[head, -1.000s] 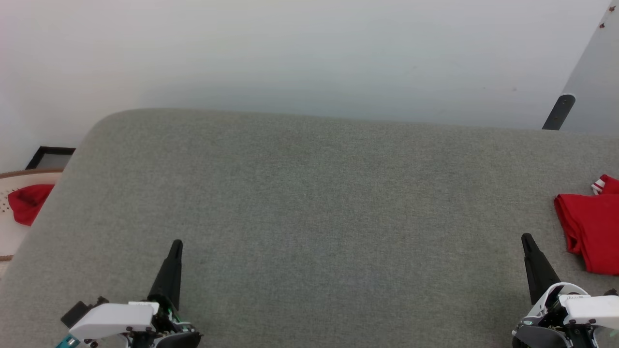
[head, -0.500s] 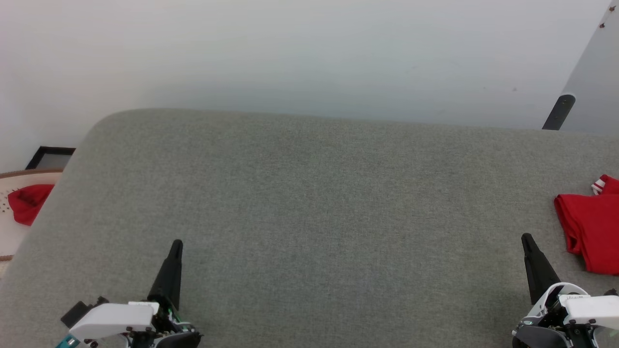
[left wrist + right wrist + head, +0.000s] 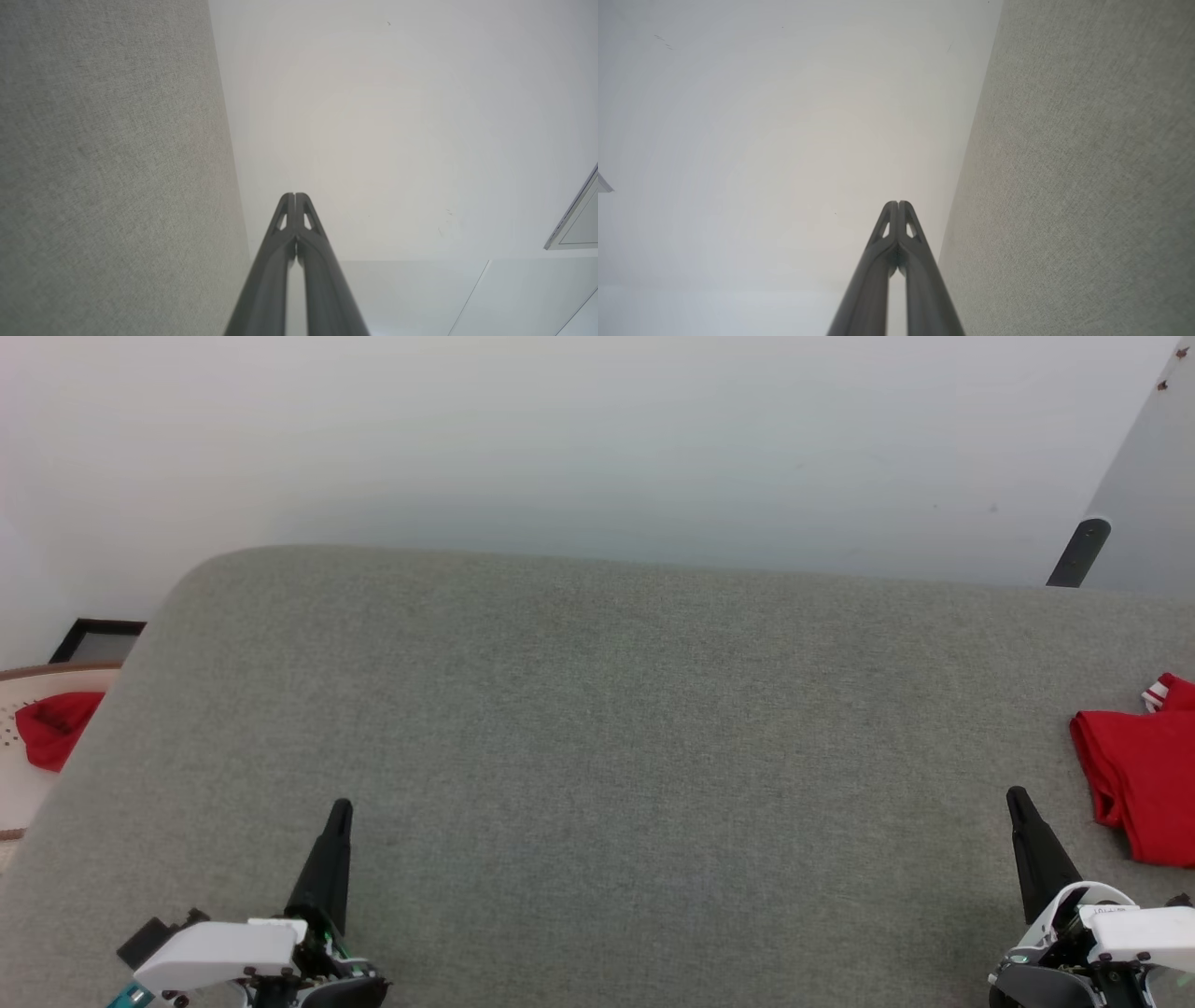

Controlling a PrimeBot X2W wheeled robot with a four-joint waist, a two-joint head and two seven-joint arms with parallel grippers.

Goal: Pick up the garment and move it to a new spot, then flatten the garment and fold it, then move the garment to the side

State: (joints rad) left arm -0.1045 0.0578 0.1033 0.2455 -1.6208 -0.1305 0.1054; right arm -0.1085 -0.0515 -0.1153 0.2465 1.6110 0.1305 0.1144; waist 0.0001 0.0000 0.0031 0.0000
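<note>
Resting empty, left gripper (image 3: 342, 807) and right gripper (image 3: 1016, 795) both pinched together at 7, 5 o'clock. Garment (image 3: 1144, 784) folded at 3 o'clock: side-move looks done; next, only check fold.

Head view: high at grey counter's (image 3: 597, 728) near edge, facing forward-down. Wrist views: low, close over counter, rolled sideways, facing wall (image 3: 560, 429) beyond it. All share counter and wall.
</note>
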